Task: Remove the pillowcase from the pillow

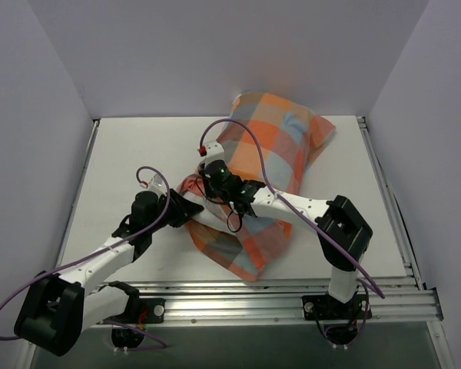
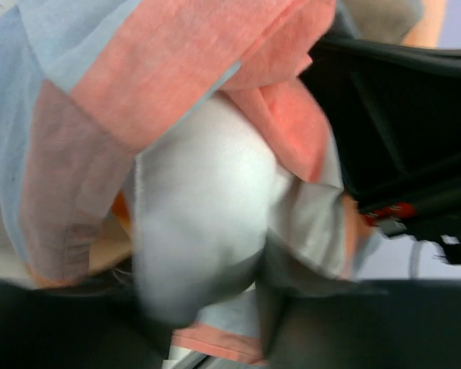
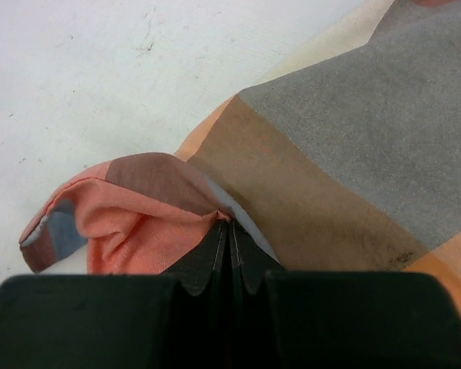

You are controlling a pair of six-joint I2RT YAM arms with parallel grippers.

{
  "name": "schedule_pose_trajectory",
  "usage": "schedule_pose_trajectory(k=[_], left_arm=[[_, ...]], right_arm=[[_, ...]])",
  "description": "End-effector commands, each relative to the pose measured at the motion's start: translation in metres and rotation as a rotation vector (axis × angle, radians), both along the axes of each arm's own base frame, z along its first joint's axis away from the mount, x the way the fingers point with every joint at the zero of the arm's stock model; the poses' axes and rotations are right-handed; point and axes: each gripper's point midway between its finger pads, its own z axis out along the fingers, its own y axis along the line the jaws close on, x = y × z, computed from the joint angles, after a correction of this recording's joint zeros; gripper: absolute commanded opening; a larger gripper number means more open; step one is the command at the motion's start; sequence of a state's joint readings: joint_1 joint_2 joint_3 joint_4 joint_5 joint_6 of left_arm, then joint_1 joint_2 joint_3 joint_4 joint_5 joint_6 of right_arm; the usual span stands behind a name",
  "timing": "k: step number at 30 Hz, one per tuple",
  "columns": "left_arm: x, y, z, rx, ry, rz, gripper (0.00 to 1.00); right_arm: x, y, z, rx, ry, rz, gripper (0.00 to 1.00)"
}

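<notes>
The checked pillowcase [image 1: 269, 146] lies diagonally from the back right toward the table's front, with the pillow mostly hidden inside it. My right gripper [image 1: 210, 184] is shut on a bunched orange edge of the pillowcase [image 3: 138, 223] at its left open end; the jaws [image 3: 230, 227] are pressed together on the cloth. My left gripper [image 1: 190, 206] is right beside it. In the blurred left wrist view, the white pillow [image 2: 207, 207] bulges out of the pillowcase [image 2: 161, 69] and runs down between my left gripper's [image 2: 215, 323] dark fingers, which close on it.
The white table [image 1: 138, 154] is walled in by grey panels at the back and sides. A metal rail [image 1: 292, 296] runs along the front edge and another along the right side [image 1: 384, 192]. The right arm's black body [image 2: 399, 131] is close to my left gripper.
</notes>
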State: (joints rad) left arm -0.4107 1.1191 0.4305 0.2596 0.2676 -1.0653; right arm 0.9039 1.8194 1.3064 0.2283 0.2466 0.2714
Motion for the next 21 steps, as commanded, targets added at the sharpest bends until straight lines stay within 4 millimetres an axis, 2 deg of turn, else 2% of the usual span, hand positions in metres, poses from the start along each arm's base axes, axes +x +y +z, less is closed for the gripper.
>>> schedule_pose_trajectory(k=[1,2,3,4,7,9,12,13,14,15,16,18,20,21], left_arm=[[0.004,-0.014,0.081,-0.127,-0.191,-0.043,0.27],[0.002,-0.013,0.086,-0.124,-0.188,-0.043,0.17],[0.0,-0.012,0.092,-0.126,-0.196,-0.044,0.03],[-0.005,-0.012,0.102,-0.136,-0.216,-0.05,0.02],[-0.017,-0.013,0.118,-0.154,-0.222,-0.091,0.02],[-0.029,-0.014,0.132,-0.178,-0.235,-0.124,0.02],[-0.048,-0.013,0.148,-0.214,-0.251,-0.176,0.02],[-0.056,-0.011,0.162,-0.227,-0.286,-0.191,0.02],[-0.06,-0.01,0.162,-0.218,-0.276,-0.193,0.02],[-0.063,-0.008,0.165,-0.208,-0.29,-0.199,0.02],[-0.068,-0.006,0.179,-0.213,-0.328,-0.205,0.02],[-0.07,-0.004,0.18,-0.192,-0.318,-0.201,0.02],[-0.064,-0.003,0.186,-0.179,-0.32,-0.178,0.02],[-0.06,-0.003,0.186,-0.17,-0.322,-0.17,0.02]], right_arm=[[0.016,-0.026,-0.002,-0.031,-0.014,-0.087,0.0],[0.019,-0.03,-0.001,-0.032,-0.015,-0.098,0.0],[0.021,-0.033,0.0,-0.039,-0.018,-0.103,0.0],[0.025,-0.039,0.0,-0.047,-0.017,-0.119,0.0],[0.038,-0.054,0.01,-0.074,-0.031,-0.169,0.0],[0.056,-0.071,0.02,-0.078,-0.041,-0.225,0.0],[0.079,-0.11,0.021,-0.121,-0.042,-0.342,0.0],[0.083,-0.126,0.018,-0.152,-0.037,-0.39,0.0],[0.092,-0.146,0.016,-0.156,-0.026,-0.448,0.0],[0.096,-0.157,0.013,-0.162,-0.014,-0.481,0.0],[0.097,-0.166,0.007,-0.164,0.011,-0.496,0.0],[0.098,-0.176,0.0,-0.134,0.051,-0.502,0.0],[0.09,-0.162,0.0,-0.093,0.074,-0.425,0.0],[0.081,-0.151,0.016,-0.054,0.056,-0.392,0.02]])
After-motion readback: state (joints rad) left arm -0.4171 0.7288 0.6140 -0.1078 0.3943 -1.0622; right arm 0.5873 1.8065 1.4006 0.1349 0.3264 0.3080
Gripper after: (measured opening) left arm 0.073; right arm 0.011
